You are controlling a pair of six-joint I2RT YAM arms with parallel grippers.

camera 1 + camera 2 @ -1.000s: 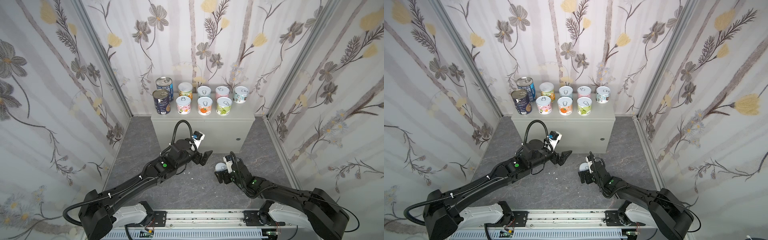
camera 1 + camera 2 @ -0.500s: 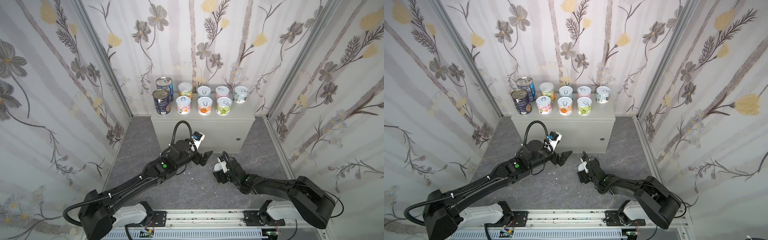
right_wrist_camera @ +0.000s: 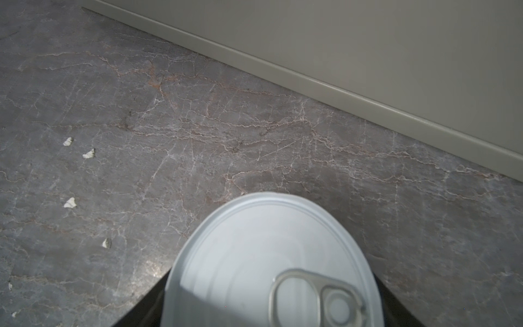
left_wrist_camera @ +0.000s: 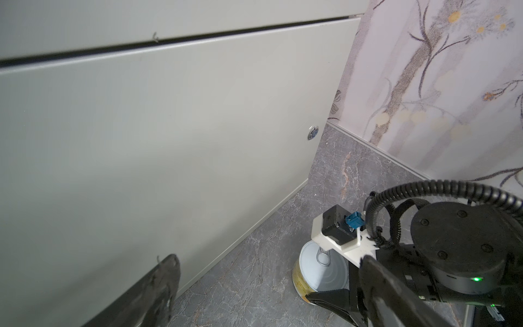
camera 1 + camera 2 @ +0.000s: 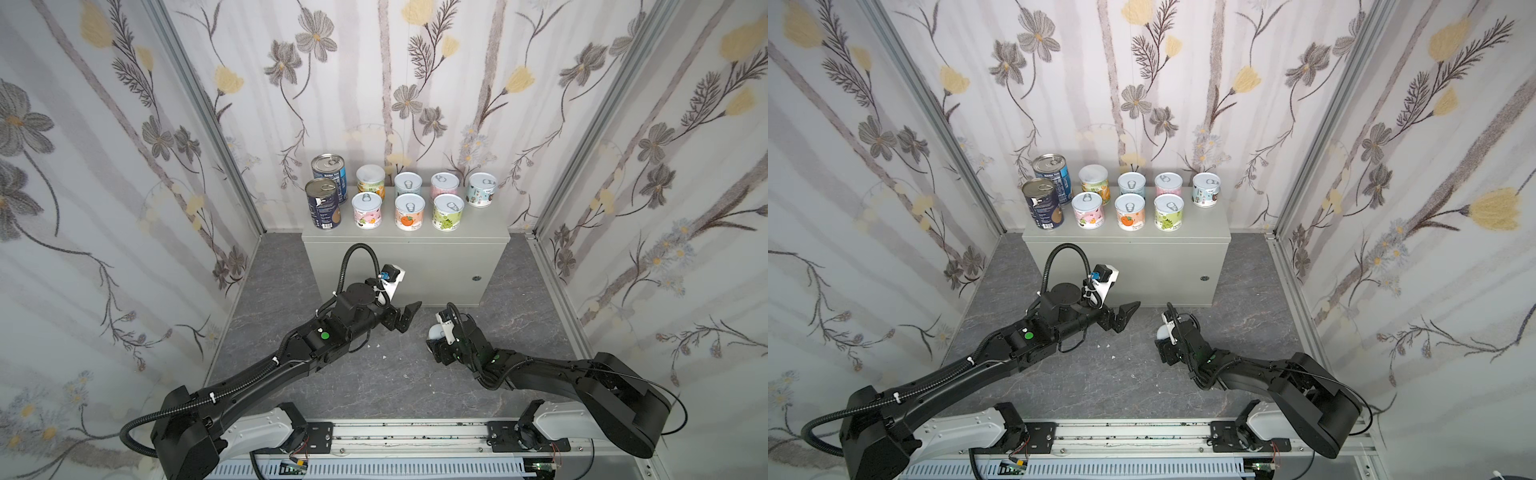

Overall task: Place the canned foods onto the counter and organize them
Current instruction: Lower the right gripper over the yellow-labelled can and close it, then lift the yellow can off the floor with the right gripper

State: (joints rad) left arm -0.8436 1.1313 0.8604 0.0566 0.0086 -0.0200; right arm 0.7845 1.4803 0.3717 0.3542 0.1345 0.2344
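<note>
1. Nine cans (image 5: 409, 212) stand in two rows on the counter (image 5: 478, 226); its front right corner is bare.
2. The last can (image 4: 322, 269) stands upright on the floor (image 5: 374, 374), just before the counter's front, right of the middle.
3. The right gripper (image 5: 437, 338) has its jaws against both sides of it, so it seems gripped.
4. The left gripper (image 5: 405, 316) is wide open and empty, near but apart.
5. I judge the move goes straight up, then forward to the bare corner.

Two tall dark-blue cans (image 5: 323, 205), eight short white-lidded cans (image 5: 409, 217), one counter (image 5: 415, 266), two arms (image 5: 328, 332)
</note>
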